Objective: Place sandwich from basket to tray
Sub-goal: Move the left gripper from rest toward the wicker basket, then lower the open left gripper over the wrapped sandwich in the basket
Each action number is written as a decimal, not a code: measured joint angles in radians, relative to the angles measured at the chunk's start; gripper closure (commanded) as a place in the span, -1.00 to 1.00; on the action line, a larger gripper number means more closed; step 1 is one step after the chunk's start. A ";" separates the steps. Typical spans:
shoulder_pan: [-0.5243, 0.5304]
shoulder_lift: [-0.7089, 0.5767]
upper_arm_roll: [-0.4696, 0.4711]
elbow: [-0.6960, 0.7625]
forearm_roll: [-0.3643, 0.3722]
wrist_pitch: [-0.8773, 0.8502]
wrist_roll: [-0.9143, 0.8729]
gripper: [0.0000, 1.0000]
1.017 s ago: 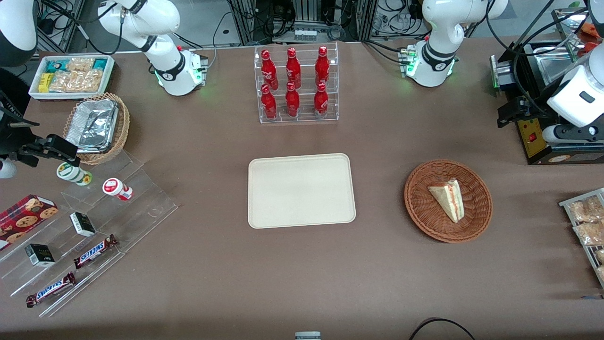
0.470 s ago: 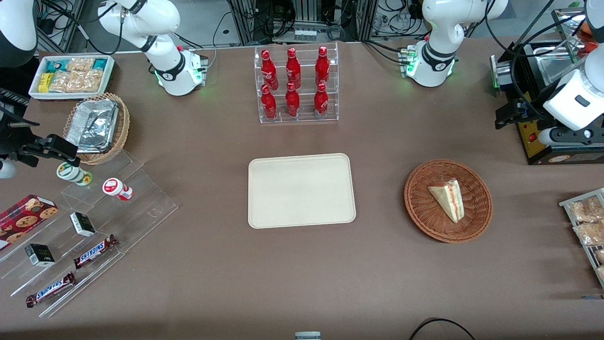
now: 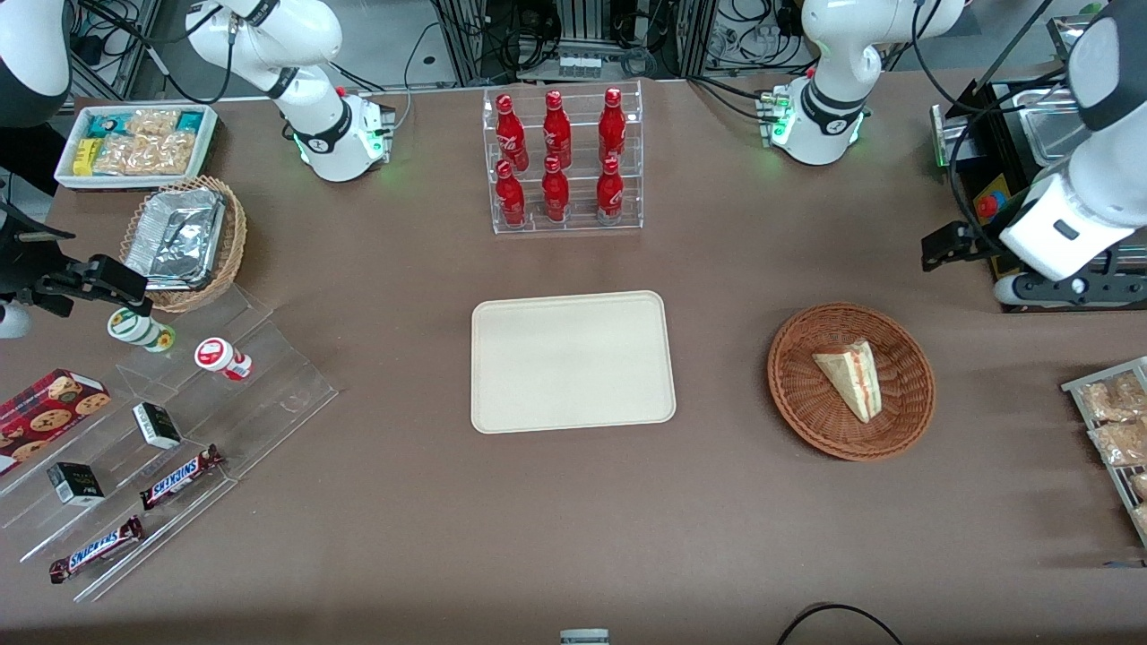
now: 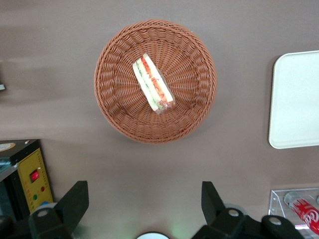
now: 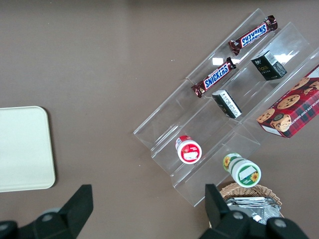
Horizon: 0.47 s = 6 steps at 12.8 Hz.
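Note:
The sandwich, a cream wedge with red, orange and green filling, lies in the round reddish-brown wicker basket. The cream-beige tray lies bare at the table's middle, beside the basket. My left gripper hangs above the table at the working arm's end, farther from the front camera than the basket. In the left wrist view the gripper is open wide and holds nothing. That view also shows the sandwich, the basket and a corner of the tray.
A black machine stands close beside the gripper. A clear rack of red bottles stands farther back than the tray. Packets of snacks on a rack lie at the working arm's end. Clear steps with snacks lie toward the parked arm's end.
My left arm has come down a little, with hardly any sideways movement. The sandwich, basket and tray have not moved.

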 measured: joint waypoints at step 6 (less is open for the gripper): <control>0.000 0.005 0.000 -0.201 0.000 0.262 0.000 -1.00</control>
